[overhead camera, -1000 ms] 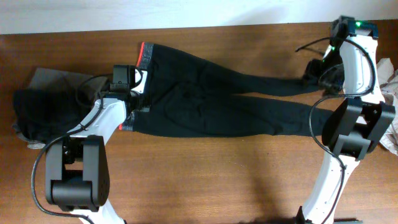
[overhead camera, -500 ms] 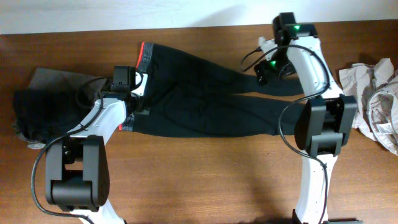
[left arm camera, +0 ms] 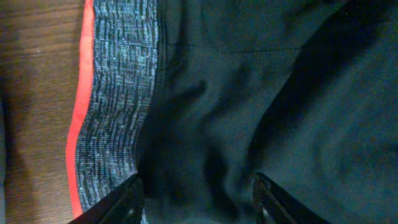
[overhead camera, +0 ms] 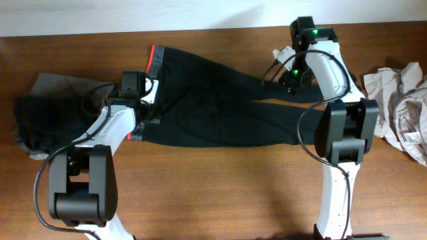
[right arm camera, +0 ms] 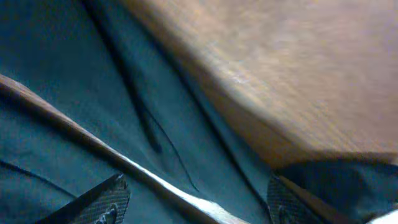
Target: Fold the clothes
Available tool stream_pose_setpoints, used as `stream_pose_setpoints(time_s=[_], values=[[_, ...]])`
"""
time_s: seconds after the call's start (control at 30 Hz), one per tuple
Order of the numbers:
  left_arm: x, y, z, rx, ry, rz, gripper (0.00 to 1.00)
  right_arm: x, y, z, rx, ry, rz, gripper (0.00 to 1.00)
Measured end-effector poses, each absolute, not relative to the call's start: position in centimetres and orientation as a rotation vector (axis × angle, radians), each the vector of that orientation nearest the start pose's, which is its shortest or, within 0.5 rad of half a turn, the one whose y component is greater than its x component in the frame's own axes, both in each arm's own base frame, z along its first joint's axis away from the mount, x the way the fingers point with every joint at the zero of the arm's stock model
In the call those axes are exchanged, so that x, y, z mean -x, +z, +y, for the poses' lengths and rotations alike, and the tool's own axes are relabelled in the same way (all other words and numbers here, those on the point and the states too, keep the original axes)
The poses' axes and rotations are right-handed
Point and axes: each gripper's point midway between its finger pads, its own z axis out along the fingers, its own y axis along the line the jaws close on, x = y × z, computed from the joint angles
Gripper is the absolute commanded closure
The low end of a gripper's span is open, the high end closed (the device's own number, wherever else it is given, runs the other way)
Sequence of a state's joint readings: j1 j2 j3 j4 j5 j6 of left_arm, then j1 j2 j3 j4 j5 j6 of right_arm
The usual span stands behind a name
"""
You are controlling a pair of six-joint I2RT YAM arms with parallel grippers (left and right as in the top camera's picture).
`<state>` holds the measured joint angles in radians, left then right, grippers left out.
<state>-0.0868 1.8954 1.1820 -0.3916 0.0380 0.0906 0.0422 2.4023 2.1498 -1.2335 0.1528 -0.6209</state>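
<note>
Two arms stood over one garment. In the overhead view the leggings (overhead camera: 220,110) lay flat across the middle of the bench (overhead camera: 213,193). The waistband (overhead camera: 155,63) was toward the upper left of the frame, and both legs ran right to a doubled-over edge beside the right arm. The left end effector (overhead camera: 150,101) sat at the waist end. The right end effector (overhead camera: 285,75) sat on the upper leg near that edge.

The step in hand was judged to be carrying the leg ends toward the waist to halve the length. To do it well:
- The right side should gather both legs together and lift them just clear of the cloth below.
- It should then travel along the line of the legs and set the hems square to the waistband.
- The left side should pin the waist flat throughout.

A dark pile (overhead camera: 40,117) lay at the left edge of the frame and crumpled pale garments (overhead camera: 400,100) at the right edge. Both appeared apart from the leggings. The left pile left little room for any leftward slide.

In the left wrist view the fingers (left arm camera: 127,205) stood spread, with black cloth beneath and between them and no fold seen pinched. The grey waistband and its red-orange lining ran down the left of the frame, with bare wood beyond.

The right wrist view was blurred. Its fingers (right arm camera: 102,202) also stood spread wide over black cloth, gripping nothing visible, and bare bench filled the upper right. A thin pale line crossed the cloth diagonally, and what it was could not be told. The likely risk was catching one layer only, which would drag the legs askew.
</note>
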Motion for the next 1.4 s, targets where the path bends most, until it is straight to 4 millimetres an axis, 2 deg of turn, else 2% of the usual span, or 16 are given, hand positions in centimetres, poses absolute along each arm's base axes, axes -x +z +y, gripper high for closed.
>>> stream_pose_setpoints(time_s=[0.17, 0.27, 0.3, 0.33, 0.4, 0.53, 0.63, 0.73, 0.77, 0.83, 0.93, 1.03, 1.13, 1.2, 1.3, 1.4], values=[[-44.2, 3.2, -4.5, -0.248, -0.049, 2.639, 0.41, -47.9, 2.6, 0.1, 1.096, -0.248, 2.951, 0.23], [-44.6, 3.4, -4.5, -0.246, -0.049, 2.622, 0.41, -48.5, 1.8, 0.4, 1.108, -0.262, 2.917, 0.22], [-44.7, 3.4, -4.5, -0.246, -0.049, 2.619, 0.40, -48.7, 1.3, 0.5, 1.107, -0.266, 2.907, 0.25], [-44.7, 3.4, -4.5, -0.246, -0.049, 2.618, 0.41, -48.8, 0.8, 0.5, 1.102, -0.270, 2.901, 0.28], [-44.7, 3.5, -4.5, -0.246, -0.049, 2.618, 0.40, -49.0, 0.6, 0.6, 1.093, -0.275, 2.886, 0.50], [-44.7, 3.5, -4.5, -0.245, -0.049, 2.617, 0.40, -49.3, 0.4, 0.6, 1.022, -0.277, 2.888, 0.79], [-44.7, 3.5, -4.5, -0.245, -0.049, 2.615, 0.40, -48.8, 0.3, 0.7, 0.975, -0.269, 2.924, 0.85], [-44.7, 3.5, -4.5, -0.245, -0.049, 2.617, 0.40, -46.5, 0.5, 0.5, 0.988, -0.239, 3.020, 0.86], [-44.7, 3.5, -4.6, -0.245, -0.049, 2.617, 0.40, -45.5, 0.7, 0.4, 0.999, -0.226, 3.058, 0.86], [-44.7, 3.5, -4.5, -0.245, -0.049, 2.617, 0.39, -43.8, 1.5, 0.5, 1.034, -0.181, 3.124, 0.78], [-44.7, 3.5, -4.5, -0.245, -0.049, 2.617, 0.40, -43.0, 3.3, 0.8, 1.092, -0.128, 3.138, 0.63], [-44.7, 3.4, -4.5, -0.246, -0.049, 2.618, 0.40, -44.5, 5.3, 1.2, 1.112, -0.125, 3.061, 0.42], [-44.7, 3.4, -4.5, -0.245, -0.049, 2.619, 0.40, -46.8, 6.7, 1.5, 1.141, -0.161, 2.932, 0.40], [-44.6, 3.4, -4.5, -0.240, -0.050, 2.620, 0.40, -49.2, 7.4, 1.6, 1.143, -0.204, 2.825, 0.40], [-44.5, 3.4, -4.5, -0.230, -0.053, 2.626, 0.40, -51.8, 7.9, 1.9, 1.125, -0.243, 2.715, 0.35], [-44.2, 3.2, -4.5, -0.222, -0.056, 2.644, 0.40, -52.3, 8.0, 2.8, 1.101, -0.178, 2.688, 0.24]])
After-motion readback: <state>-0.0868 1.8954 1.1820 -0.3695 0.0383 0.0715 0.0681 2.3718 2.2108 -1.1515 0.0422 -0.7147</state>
